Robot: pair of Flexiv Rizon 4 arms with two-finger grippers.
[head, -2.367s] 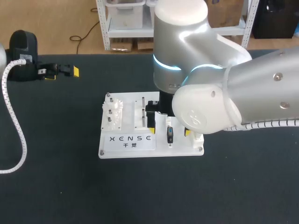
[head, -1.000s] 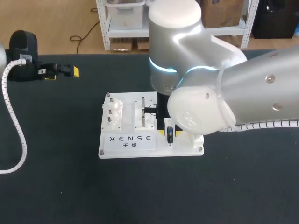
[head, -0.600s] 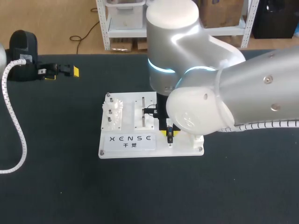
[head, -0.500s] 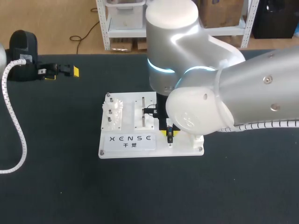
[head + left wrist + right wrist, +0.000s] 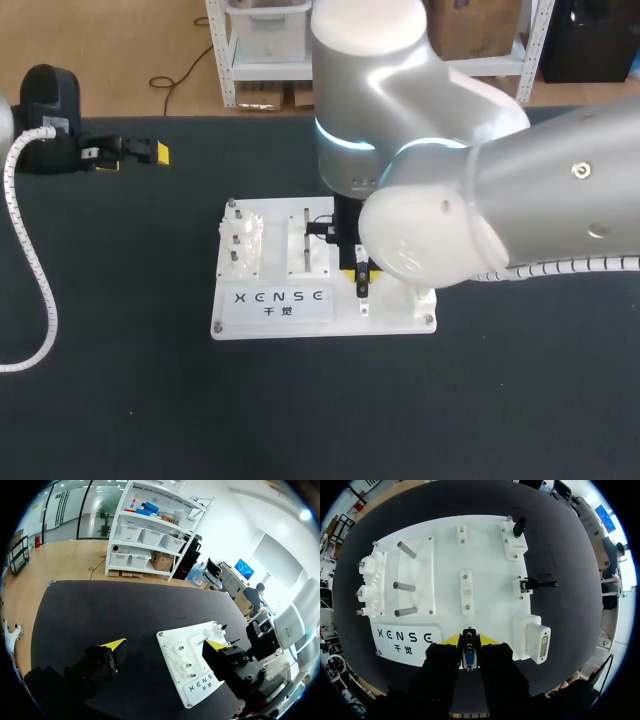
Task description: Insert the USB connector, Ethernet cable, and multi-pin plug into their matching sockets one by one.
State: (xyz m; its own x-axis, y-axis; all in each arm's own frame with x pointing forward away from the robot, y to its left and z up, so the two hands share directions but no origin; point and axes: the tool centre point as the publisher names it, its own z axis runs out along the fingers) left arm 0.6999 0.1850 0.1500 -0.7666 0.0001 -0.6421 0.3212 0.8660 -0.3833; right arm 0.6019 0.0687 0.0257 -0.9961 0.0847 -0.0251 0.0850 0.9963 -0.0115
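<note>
Right wrist view: our right gripper (image 5: 469,640) is clamped on the multi-pin plug (image 5: 469,659) over the white board (image 5: 485,565), near its lettered edge; our left gripper (image 5: 165,642) stands wide apart, well clear.

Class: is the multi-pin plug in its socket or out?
Out. The right gripper holds the multi-pin plug between its fingers, over the board, apart from the white multi-pin socket beside it.
</note>
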